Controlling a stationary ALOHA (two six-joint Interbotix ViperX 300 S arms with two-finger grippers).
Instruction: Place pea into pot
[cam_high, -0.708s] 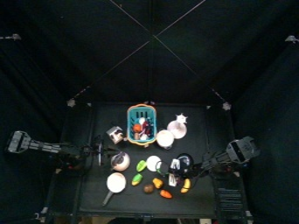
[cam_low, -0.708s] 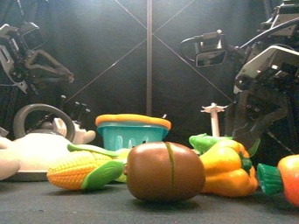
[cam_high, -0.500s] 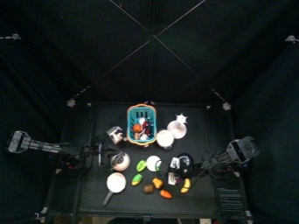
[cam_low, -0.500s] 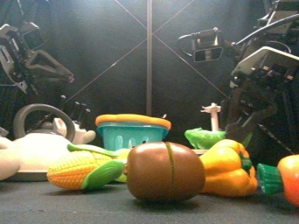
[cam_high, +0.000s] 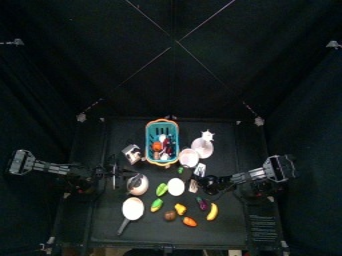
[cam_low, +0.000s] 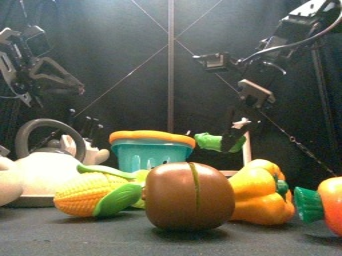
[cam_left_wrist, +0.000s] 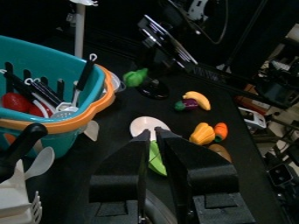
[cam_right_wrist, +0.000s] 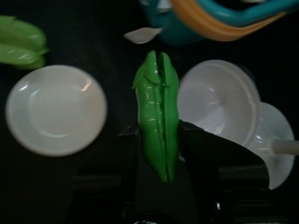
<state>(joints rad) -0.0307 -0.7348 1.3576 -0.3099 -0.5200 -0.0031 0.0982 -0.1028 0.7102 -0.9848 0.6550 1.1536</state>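
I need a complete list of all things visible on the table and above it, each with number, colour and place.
pea: one, bright green, raised above the table
basket: one, teal with orange rim, table's middle
corn: one, yellow with green husk, front left
round piece: one, brown, front centre
pepper: one, yellow, front right
kettle: one, white, left
dish: one, white, below the pea
left claw: one, black, table's left side
right claw: one, black, shut on the pea
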